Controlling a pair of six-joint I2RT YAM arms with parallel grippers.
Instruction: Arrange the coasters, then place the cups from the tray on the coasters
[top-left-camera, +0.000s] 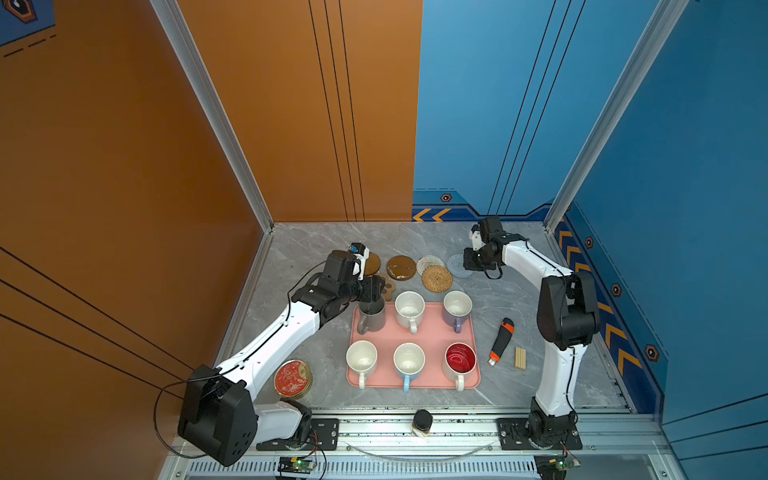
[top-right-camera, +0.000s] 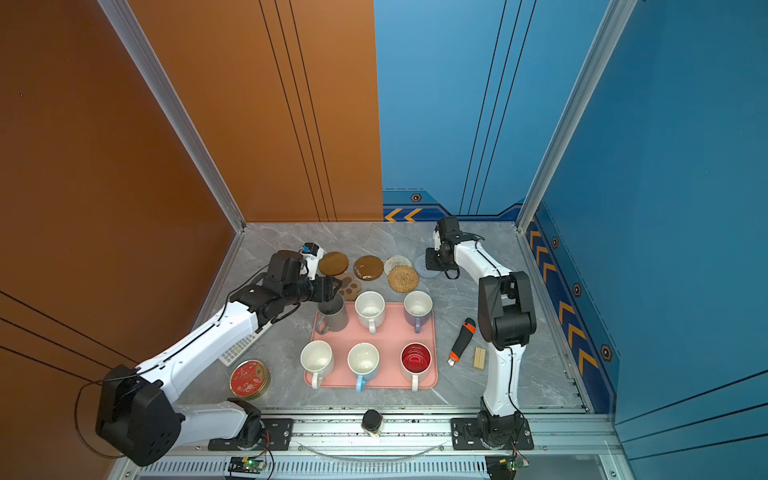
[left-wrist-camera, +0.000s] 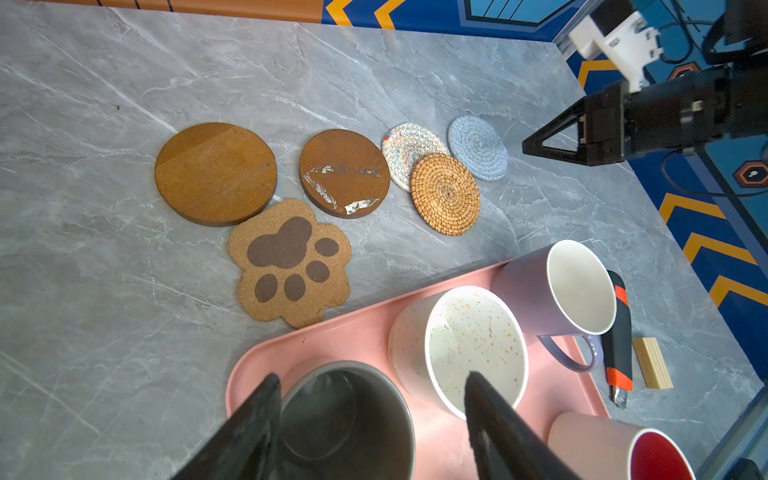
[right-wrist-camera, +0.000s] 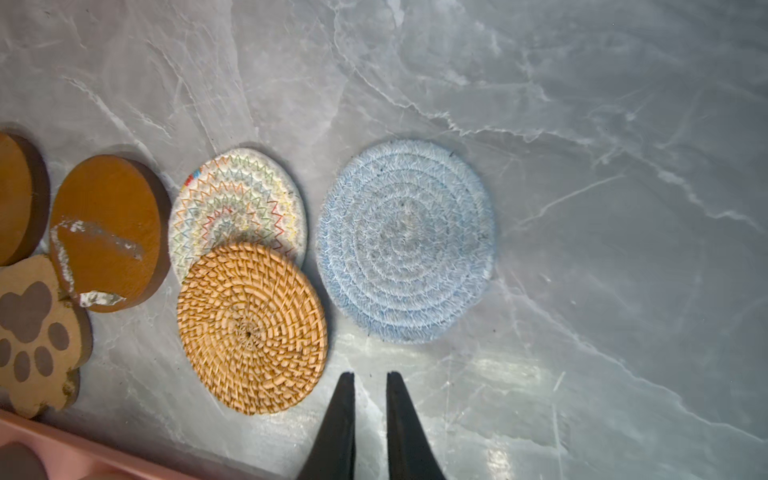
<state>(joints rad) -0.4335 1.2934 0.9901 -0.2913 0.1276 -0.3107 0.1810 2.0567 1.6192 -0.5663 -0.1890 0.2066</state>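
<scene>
Several coasters lie in a row behind the pink tray (top-left-camera: 432, 332): two brown discs (top-left-camera: 401, 267), a paw shape (left-wrist-camera: 291, 262), a white woven round (right-wrist-camera: 237, 199), a tan rattan round (right-wrist-camera: 251, 328) overlapping it, and a grey-blue one (right-wrist-camera: 405, 241). Several cups stand on the tray. My left gripper (left-wrist-camera: 374, 376) is open above the grey cup (top-left-camera: 372, 318) at the tray's far left corner. Neither finger touches the cup and pink tray shows beside one of them. My right gripper (right-wrist-camera: 370, 374) is shut and empty, just above the table next to the grey-blue coaster.
A red-topped tin (top-left-camera: 292, 378) sits front left of the tray. To its right lie a black-and-orange knife (top-left-camera: 500, 340) and a small wooden block (top-left-camera: 520, 358). A dark jar (top-left-camera: 422, 420) stands on the front rail. A keypad (top-right-camera: 237, 349) lies under my left arm.
</scene>
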